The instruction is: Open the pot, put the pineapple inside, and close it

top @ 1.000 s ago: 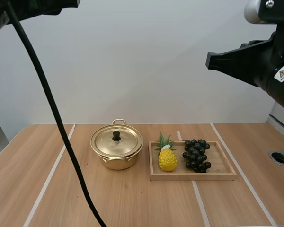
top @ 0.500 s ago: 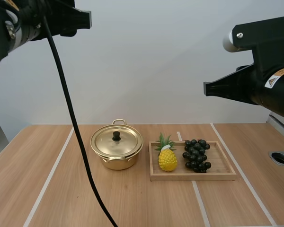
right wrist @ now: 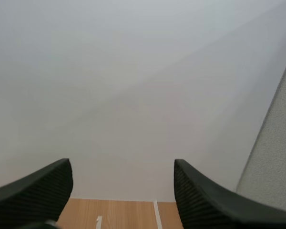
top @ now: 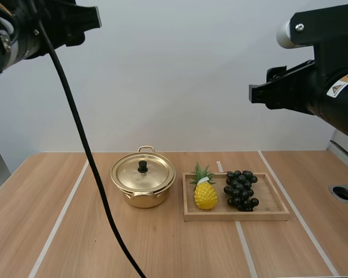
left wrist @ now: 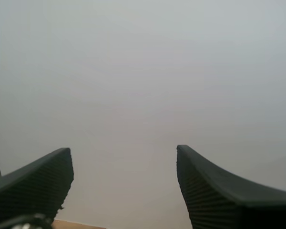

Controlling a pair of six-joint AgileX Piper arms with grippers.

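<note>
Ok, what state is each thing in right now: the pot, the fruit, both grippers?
Gold metal pot: upright, closed.
Gold lid with black knob: seated on the pot.
Yellow pineapple: in the shallow wooden tray, ungripped.
Dark grape bunch: in the tray, beside the pineapple.
Left gripper: open, empty.
Right gripper: open, empty.

The pot is finished in glossy golden metal, the tray in matt pale wood, the grapes in dark gloss
</note>
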